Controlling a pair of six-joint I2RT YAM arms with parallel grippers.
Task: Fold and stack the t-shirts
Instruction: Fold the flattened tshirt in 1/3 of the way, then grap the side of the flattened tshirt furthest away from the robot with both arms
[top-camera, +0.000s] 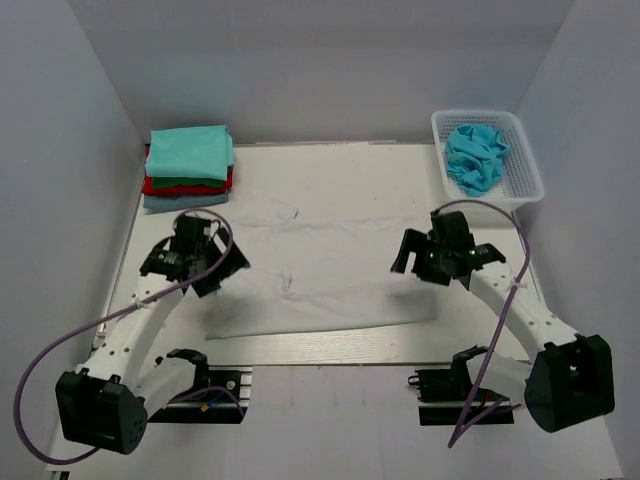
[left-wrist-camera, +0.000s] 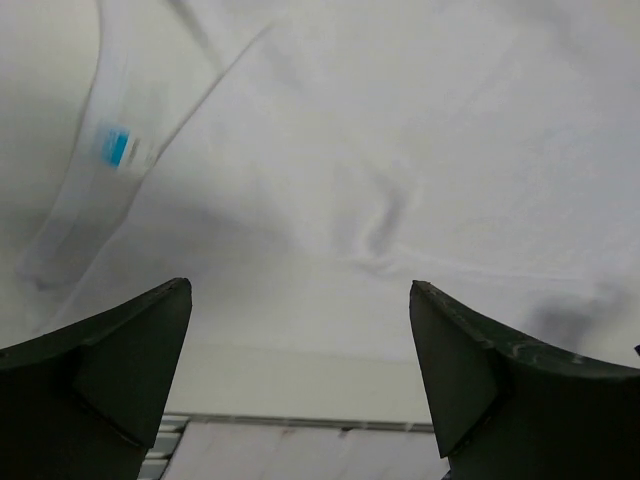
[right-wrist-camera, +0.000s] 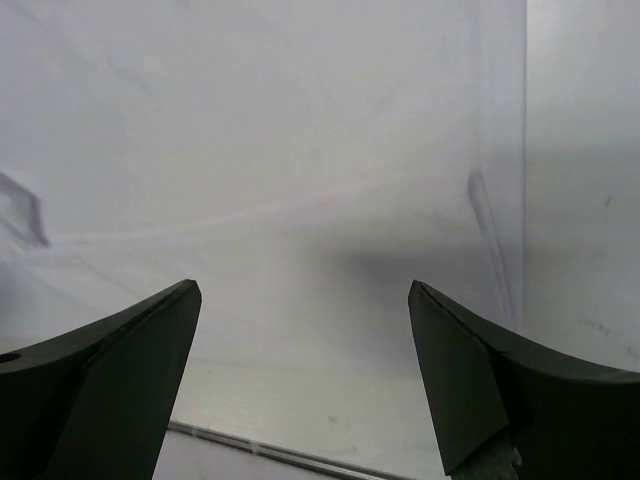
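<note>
A white t-shirt (top-camera: 320, 275) lies spread flat across the middle of the table, its near edge partly folded. It fills the left wrist view (left-wrist-camera: 380, 150), where a blue neck label (left-wrist-camera: 118, 148) shows, and the right wrist view (right-wrist-camera: 280, 170). My left gripper (top-camera: 215, 268) hovers open and empty over the shirt's left end; my right gripper (top-camera: 420, 262) hovers open and empty over its right end. A folded stack of a teal t-shirt (top-camera: 190, 152), a red one (top-camera: 188, 184) and a grey-blue one (top-camera: 180, 200) sits at the back left. A light blue t-shirt (top-camera: 476, 158) lies crumpled in the basket.
A white plastic lattice basket (top-camera: 525, 165) stands at the back right. White walls close in the table on the left, back and right. The table's near edge (top-camera: 330, 350) runs just in front of the shirt. Purple cables loop from both arms.
</note>
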